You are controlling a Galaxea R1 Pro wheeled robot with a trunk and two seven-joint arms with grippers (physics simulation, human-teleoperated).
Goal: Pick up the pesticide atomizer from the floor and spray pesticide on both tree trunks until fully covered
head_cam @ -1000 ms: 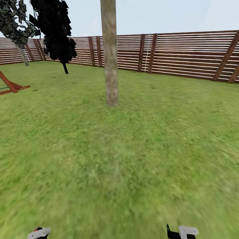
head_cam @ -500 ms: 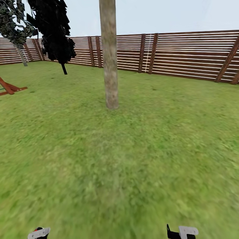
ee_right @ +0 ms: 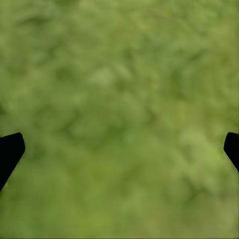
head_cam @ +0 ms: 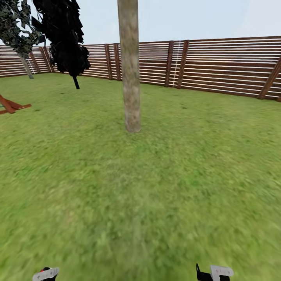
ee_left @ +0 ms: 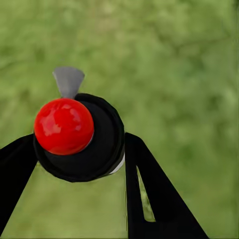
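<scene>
Grass lawn (head_cam: 175, 187), slatted fence (head_cam: 230, 64), tree trunk (head_cam: 130, 78)

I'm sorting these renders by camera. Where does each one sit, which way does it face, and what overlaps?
Head: on the robot's head, facing forward over grass to a tree trunk and fence; both arms' tips at the bottom edge.
Left wrist: looks along the left gripper holding the atomizer, down at grass.
Right wrist: open right gripper, looking down at grass.
Shared: grass.
</scene>
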